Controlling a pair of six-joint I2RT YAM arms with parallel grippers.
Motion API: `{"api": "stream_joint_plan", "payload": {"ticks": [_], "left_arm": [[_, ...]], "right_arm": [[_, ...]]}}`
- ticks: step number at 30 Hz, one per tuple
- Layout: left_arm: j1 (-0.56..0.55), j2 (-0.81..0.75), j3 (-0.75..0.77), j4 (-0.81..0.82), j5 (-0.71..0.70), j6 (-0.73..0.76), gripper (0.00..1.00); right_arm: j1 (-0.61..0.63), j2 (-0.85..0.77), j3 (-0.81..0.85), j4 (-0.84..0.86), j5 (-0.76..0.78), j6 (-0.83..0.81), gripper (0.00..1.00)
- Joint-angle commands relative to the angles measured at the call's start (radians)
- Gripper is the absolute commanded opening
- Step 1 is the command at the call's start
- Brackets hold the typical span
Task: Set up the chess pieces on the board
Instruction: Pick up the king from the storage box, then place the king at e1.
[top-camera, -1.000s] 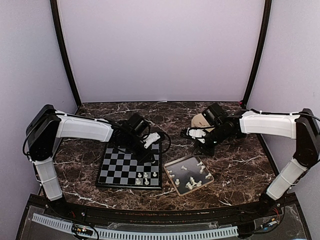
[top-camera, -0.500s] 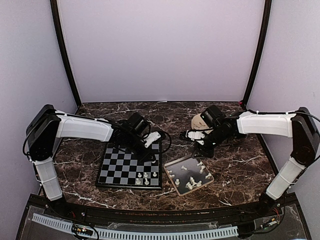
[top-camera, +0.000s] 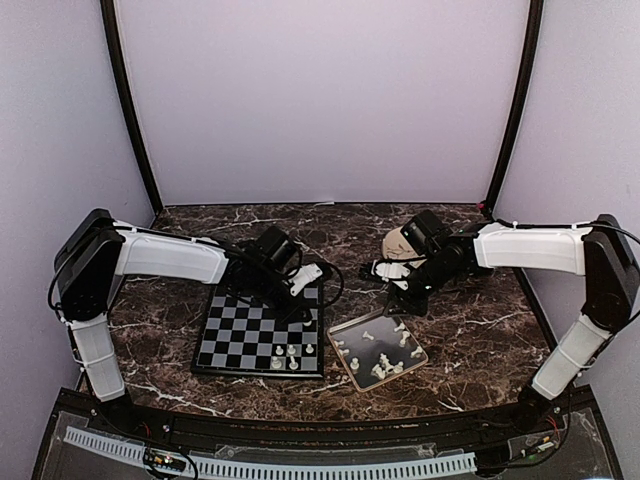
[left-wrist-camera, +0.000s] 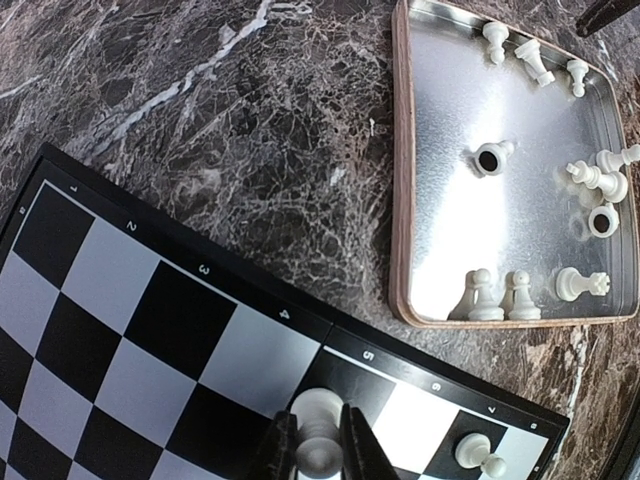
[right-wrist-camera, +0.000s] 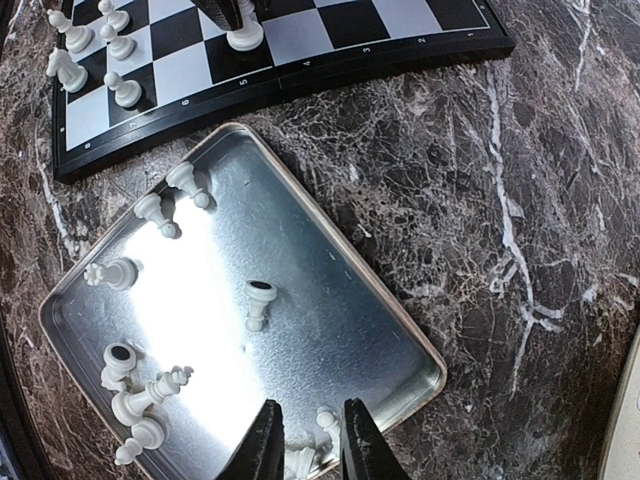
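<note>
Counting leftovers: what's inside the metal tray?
About ten white chess pieces, some upright, some lying, scattered in the tray. The right hand hangs over one corner, partly covering a piece or two there.

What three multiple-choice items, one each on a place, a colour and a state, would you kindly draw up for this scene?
1. Where does the metal tray lie?
A. on the table, right of the board
B. on top of the board
C. under the board

2. What colour are the chess pieces?
A. red
B. blue
C. white

3. How does the left gripper stand?
A. wide open above the tray
B. closed on a white piece at the board's edge
C. resting flat on the table

Answers: 1 A, the tray sits on the marble beside the board. 2 C, every piece in the tray and on the board is white. 3 B, the left wrist view shows the piece pinched between its fingers.
</note>
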Motion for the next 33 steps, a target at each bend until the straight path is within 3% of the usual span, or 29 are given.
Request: {"api": "stream_joint_plan", "payload": {"ticks": [1, 11, 19, 23, 33], "left_arm": [[-0.005, -0.029, 0.015, 0.006, 0.002, 0.002, 0.14], [-0.005, -0.220, -0.102, -0.074, -0.101, -0.036, 0.12], [-0.005, -0.400, -0.282, -0.155, -0.086, -0.081, 0.12], [-0.006, -0.412, -0.302, -0.188, -0.017, -0.096, 0.12], [-0.027, -0.424, -0.358, -0.182, -0.013, -0.128, 0.12]], "right_arm": [[-0.005, 0.008, 0.023, -0.001, -0.020, -0.007, 0.21], [-0.005, 0.011, 0.028, -0.005, -0.030, -0.010, 0.20], [-0.005, 0.012, 0.028, -0.006, -0.035, -0.010, 0.19], [-0.005, 0.024, 0.040, -0.015, -0.042, -0.011, 0.19], [-0.004, 0.026, 0.048, -0.025, -0.039, -0.012, 0.19]]}}
